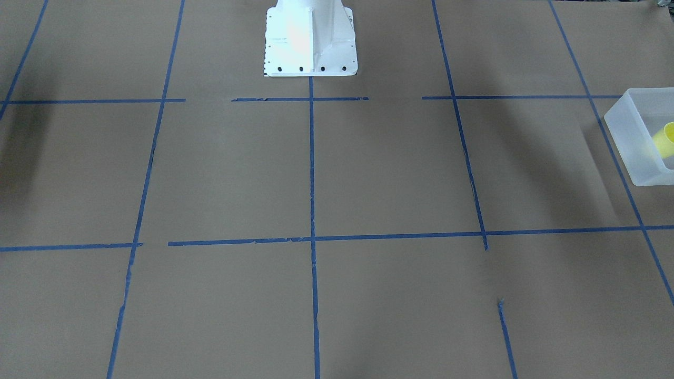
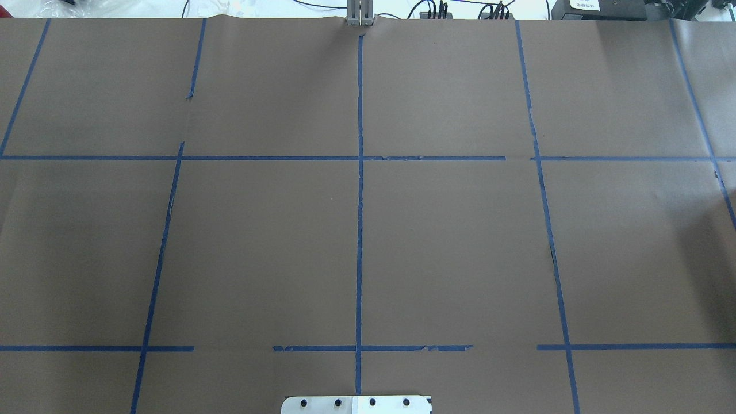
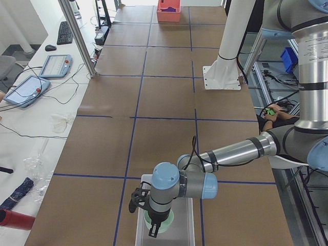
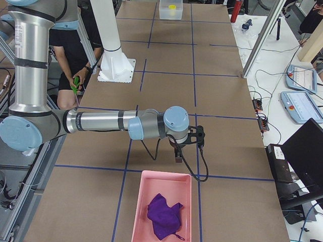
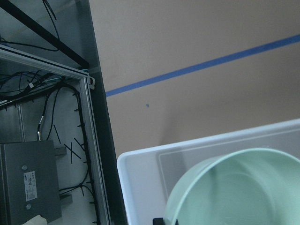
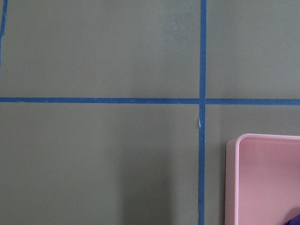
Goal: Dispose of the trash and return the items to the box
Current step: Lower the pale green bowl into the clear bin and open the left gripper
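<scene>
The frosted-white box (image 1: 629, 142) stands at the table's end on my left. The yellow cup (image 1: 667, 138) stands upright in it. The box also shows far off in the exterior right view (image 4: 164, 11), with the cup (image 4: 172, 7). My left gripper (image 3: 152, 231) hangs over the box (image 3: 182, 233), at a pale green bowl (image 3: 164, 221). The left wrist view shows this bowl (image 5: 239, 187) close up, inside the box's rim (image 5: 140, 157). My right gripper (image 4: 177, 157) hangs over bare table just beyond a pink bin (image 4: 139, 212). My left gripper is nearly shut; I cannot tell whether my right gripper is open or shut.
The pink bin holds a purple cloth (image 4: 164, 216); its corner shows in the right wrist view (image 6: 262, 178). The white robot base (image 1: 310, 39) stands mid-table. Blue tape lines grid the brown paper. The table's edge and a frame with cables (image 5: 70, 117) lie beside the box.
</scene>
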Motion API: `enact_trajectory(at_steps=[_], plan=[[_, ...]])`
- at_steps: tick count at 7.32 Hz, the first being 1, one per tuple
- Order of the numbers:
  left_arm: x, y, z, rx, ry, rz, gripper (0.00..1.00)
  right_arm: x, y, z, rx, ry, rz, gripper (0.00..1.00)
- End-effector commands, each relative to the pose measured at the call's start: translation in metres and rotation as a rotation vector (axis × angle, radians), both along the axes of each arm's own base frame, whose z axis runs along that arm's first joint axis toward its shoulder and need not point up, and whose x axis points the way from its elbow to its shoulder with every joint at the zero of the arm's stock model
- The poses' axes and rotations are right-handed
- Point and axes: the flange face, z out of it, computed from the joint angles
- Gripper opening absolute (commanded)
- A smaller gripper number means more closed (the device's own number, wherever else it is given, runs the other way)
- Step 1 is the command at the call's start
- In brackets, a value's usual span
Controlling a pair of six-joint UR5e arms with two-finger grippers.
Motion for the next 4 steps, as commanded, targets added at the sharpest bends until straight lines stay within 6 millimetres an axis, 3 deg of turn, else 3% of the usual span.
enact_trajectory(at_steps=[1, 2, 4], plan=[[0.001, 0.01, 0.015, -0.039, 0.013, -0.021, 0.4, 0.0, -0.001, 0.0, 0.001, 0.002, 0.0, 1.0], [0.001, 0.007, 0.012, -0.044, 0.023, -0.045, 0.99, 0.0, -0.001, -0.001, 0.002, 0.0, 0.0, 1.0], [0.008, -0.005, -0.006, -0.033, 0.118, -0.099, 1.0, 0.0, -0.001, -0.001, 0.004, 0.0, 0.0, 1.0]])
